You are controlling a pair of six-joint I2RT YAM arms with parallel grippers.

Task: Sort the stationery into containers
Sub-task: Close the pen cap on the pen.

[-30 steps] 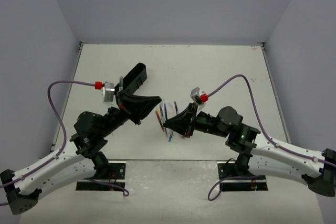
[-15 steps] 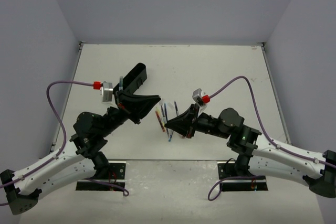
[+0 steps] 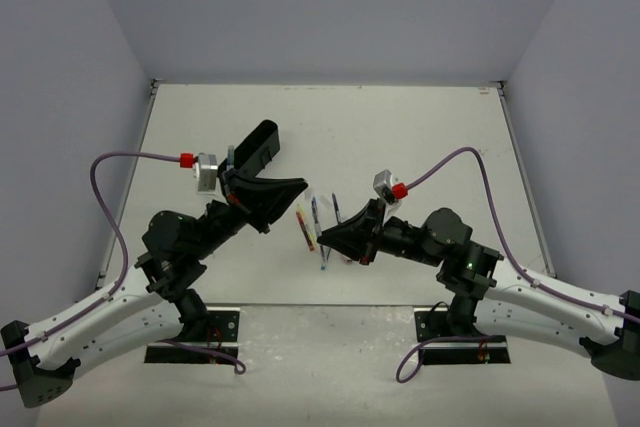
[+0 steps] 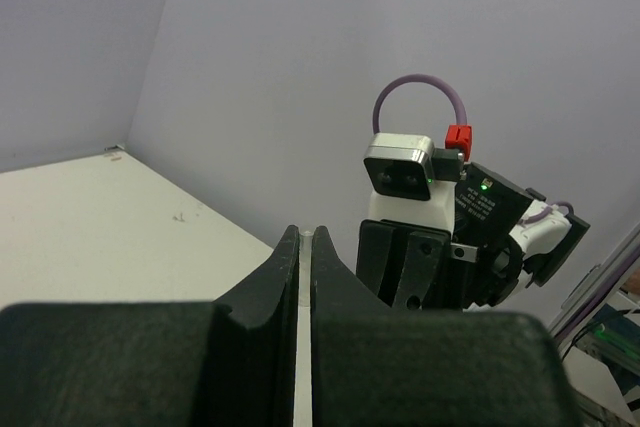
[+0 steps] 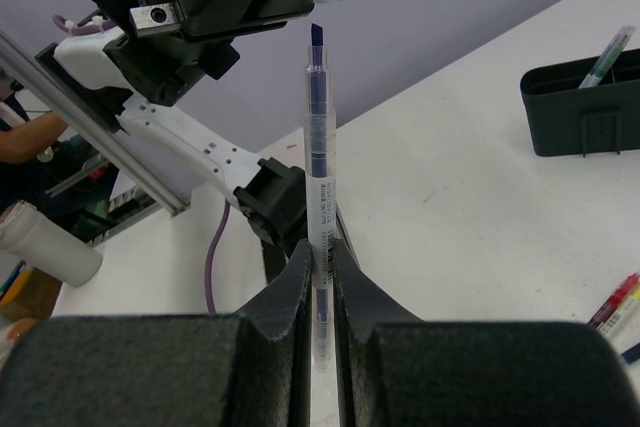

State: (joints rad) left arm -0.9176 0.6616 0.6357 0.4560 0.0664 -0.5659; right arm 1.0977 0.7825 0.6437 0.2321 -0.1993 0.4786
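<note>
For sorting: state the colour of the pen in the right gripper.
The pen is blue; right wrist view.

White tabletop [image 3: 420, 127], plain lavender-grey walls [image 3: 320, 7] on three sides, even light

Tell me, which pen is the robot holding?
The blue pen, pinched upright in the right gripper. The other pens lie flat on the table, and another pen sits in the black organiser tray.

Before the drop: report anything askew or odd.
The slim blue plastic pen is pinched near its lower end in the jaws of the right gripper, most of it sticking out; it may tilt. Nothing else stands out.
</note>
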